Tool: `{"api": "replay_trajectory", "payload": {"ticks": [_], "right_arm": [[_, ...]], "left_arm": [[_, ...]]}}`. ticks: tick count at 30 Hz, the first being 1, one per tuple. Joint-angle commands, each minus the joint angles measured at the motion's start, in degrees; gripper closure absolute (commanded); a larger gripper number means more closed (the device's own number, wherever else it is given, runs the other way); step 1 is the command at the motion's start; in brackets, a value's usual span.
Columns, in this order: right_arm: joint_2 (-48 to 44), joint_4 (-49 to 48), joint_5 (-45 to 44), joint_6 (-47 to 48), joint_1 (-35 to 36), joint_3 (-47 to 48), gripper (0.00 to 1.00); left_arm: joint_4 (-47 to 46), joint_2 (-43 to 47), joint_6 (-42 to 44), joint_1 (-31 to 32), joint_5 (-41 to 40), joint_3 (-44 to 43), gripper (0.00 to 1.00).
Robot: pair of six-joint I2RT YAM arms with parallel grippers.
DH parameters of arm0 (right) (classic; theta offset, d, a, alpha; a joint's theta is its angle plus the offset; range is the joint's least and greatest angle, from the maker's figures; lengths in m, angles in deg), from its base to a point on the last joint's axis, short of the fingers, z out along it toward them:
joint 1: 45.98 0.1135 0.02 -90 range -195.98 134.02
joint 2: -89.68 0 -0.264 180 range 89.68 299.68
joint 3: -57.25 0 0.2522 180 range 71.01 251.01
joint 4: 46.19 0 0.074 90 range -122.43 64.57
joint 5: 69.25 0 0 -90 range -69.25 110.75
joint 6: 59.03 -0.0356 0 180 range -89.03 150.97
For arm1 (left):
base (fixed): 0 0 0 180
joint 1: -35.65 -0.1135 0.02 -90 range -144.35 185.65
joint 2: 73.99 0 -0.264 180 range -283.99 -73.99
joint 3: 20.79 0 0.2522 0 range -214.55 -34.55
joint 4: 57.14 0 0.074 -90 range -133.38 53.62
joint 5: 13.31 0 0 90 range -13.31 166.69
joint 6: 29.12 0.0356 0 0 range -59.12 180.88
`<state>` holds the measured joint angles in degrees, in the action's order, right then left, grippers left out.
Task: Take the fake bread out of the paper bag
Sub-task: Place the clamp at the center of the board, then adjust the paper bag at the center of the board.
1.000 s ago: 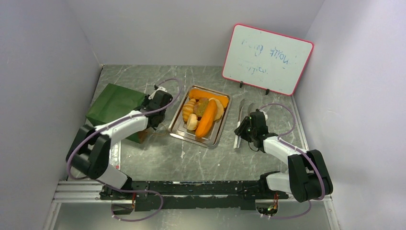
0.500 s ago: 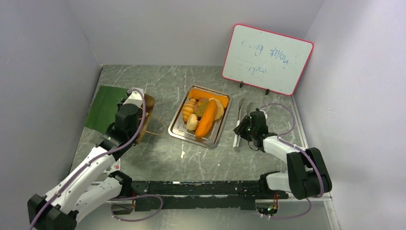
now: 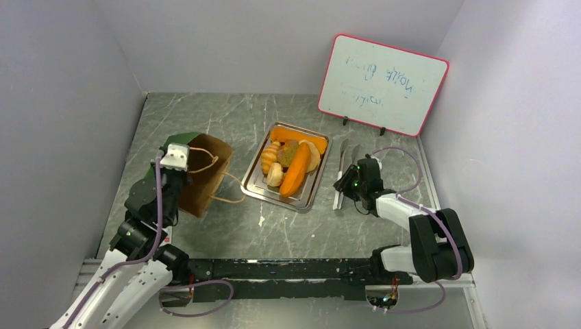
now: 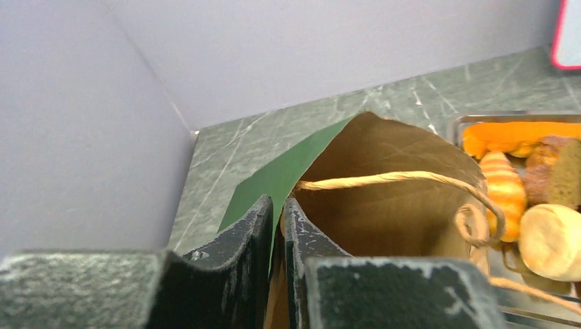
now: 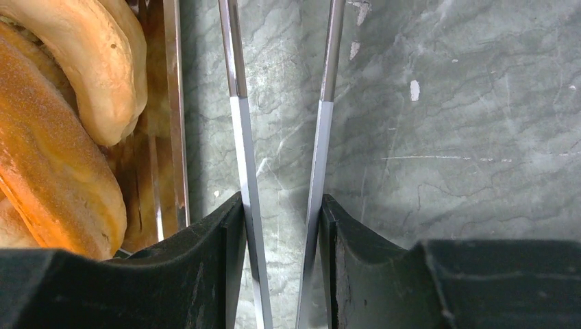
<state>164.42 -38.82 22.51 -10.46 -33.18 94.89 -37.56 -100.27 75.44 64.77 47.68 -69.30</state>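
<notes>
Pinching one wall of the paper bag (image 3: pixel 205 179) at its rim with the left gripper (image 4: pixel 277 205), jaws closed fully on the paper, and holding it tilted between the left wall and the tray (image 3: pixel 277 200), mouth gaping toward the tray. Showing no bread in the visible part of the bag's inside (bottom hidden); bread (image 3: pixel 296 170) lying heaped in the tray instead. Straddling the two arms of a pair of tongs with the right gripper (image 5: pixel 281 205) just right of the tray, jaws standing partly apart; impossible to tell whether squeezing them or merely flanking them. Risking a tear at the rim by hanging the whole bag from one thin pinch of paper; risking a handle (image 3: pixel 229 193) catching the tray's edge just beside it and dragging the tray; risking anything left inside tumbling out short of the tray. Counting: one bag, two twine handles, one tray, about six bread pieces, one pair of tongs, one whiteboard (image 3: pixel 382 83).
</notes>
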Motion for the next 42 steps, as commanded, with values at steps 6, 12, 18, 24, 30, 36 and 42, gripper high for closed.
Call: {"api": "replay_trajectory", "payload": {"ticks": [6, 12, 18, 24, 30, 36, 42], "right_arm": [[2.1, 1.9, -1.6, 0.7, -0.4, -0.4, 0.60], [2.8, 1.7, -1.5, 0.5, -0.5, 0.1, 0.60], [3.5, 1.7, -0.9, 0.2, -0.5, 0.7, 0.60], [2.1, 3.1, -1.1, -0.1, -0.5, 0.9, 0.53], [3.0, 4.9, -1.2, -0.9, -0.5, 2.4, 0.44], [-3.9, 9.2, -4.7, -0.1, 0.0, 3.3, 0.44], [-13.1, 16.2, -7.6, 0.7, 4.4, 8.5, 0.43]], "left_arm": [[0.0, 0.7, -1.5, -0.3, 13.9, -2.0, 0.93], [-1.8, 1.2, -3.6, -0.4, 13.3, -1.6, 0.93], [-3.3, -6.3, -4.7, -0.3, 9.3, -3.4, 0.93], [1.0, -14.9, -8.7, -0.3, 3.0, -9.0, 0.89], [3.4, -18.9, -13.3, -0.3, -3.2, -12.8, 0.82], [6.9, -20.6, -18.2, -0.5, -10.1, -14.2, 0.76], [17.3, -26.0, -25.7, -5.5, -9.0, -17.5, 0.73]]}}
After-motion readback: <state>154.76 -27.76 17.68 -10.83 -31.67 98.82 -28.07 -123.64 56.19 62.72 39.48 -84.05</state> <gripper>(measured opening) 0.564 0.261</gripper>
